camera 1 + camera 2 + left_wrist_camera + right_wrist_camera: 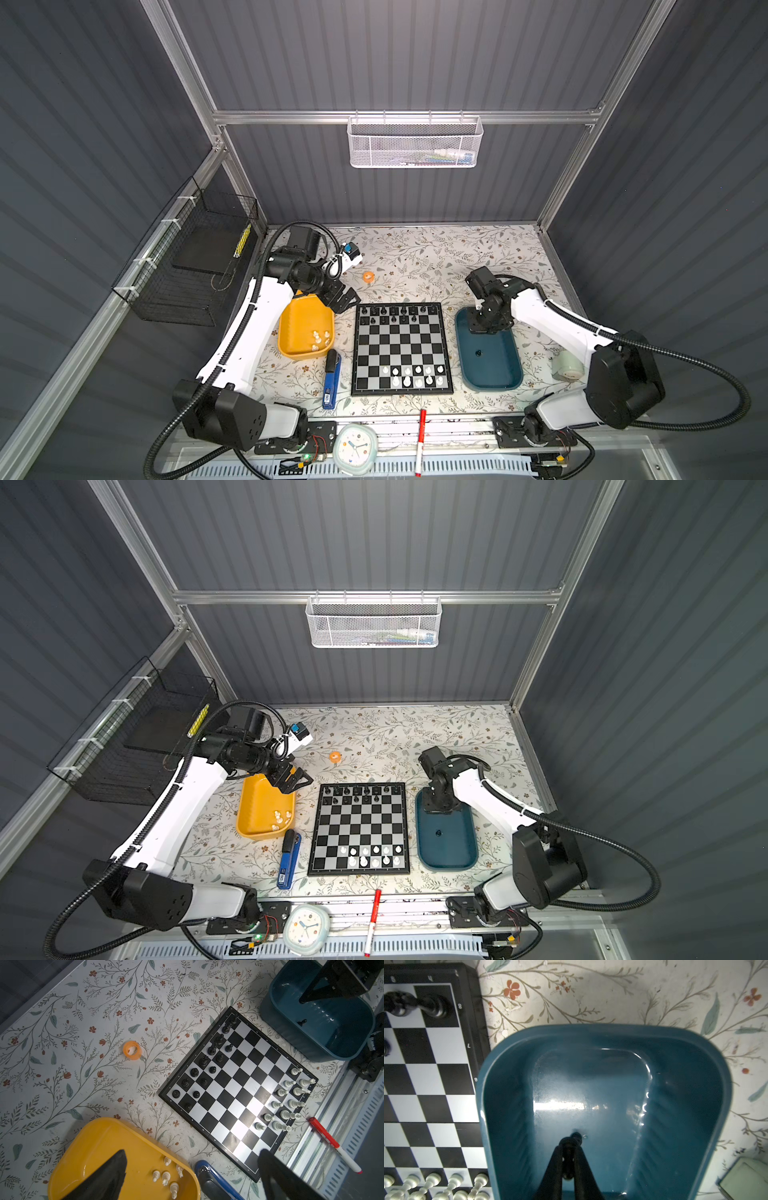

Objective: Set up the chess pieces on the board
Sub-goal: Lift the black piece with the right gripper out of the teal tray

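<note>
Board: the board (pixel 401 345) lies flat in the middle of the table (pixel 436 257), between the yellow tray (pixel 297 332) and the teal tray (pixel 496 370).
Black pieces: the black pieces (pixel 392 312) fill the far row of the board, and more stand in the next row.
White pieces: the white pieces (pixel 417 375) stand on the two near rows, on the side by the teal tray.
Spare whites: a few spare whites (pixel 166 1176) lie in the near end of the yellow tray.
Right gripper: the right gripper (pixel 570 1147) is low in the far end of the teal tray. Its fingers are squeezed together on a small black piece (pixel 576 1136). The piece is clear of the tray floor.
Lone black piece: a lone black piece (pixel 478 353) stands in the middle of the teal tray, apart from the right gripper.
Left gripper: the left gripper (pixel 347 300) hangs over the far end of the yellow tray, near the board's far corner. Its fingers are wide apart.
Stapler: a blue stapler (pixel 331 380) lies just beside the near end of the yellow tray.
Orange ring: the orange ring (pixel 368 276) sits on the table past the far side of the board.
Marker and clock: the marker (pixel 421 440) and the clock (pixel 353 449) lie at the near edge, off the flowery table top.
</note>
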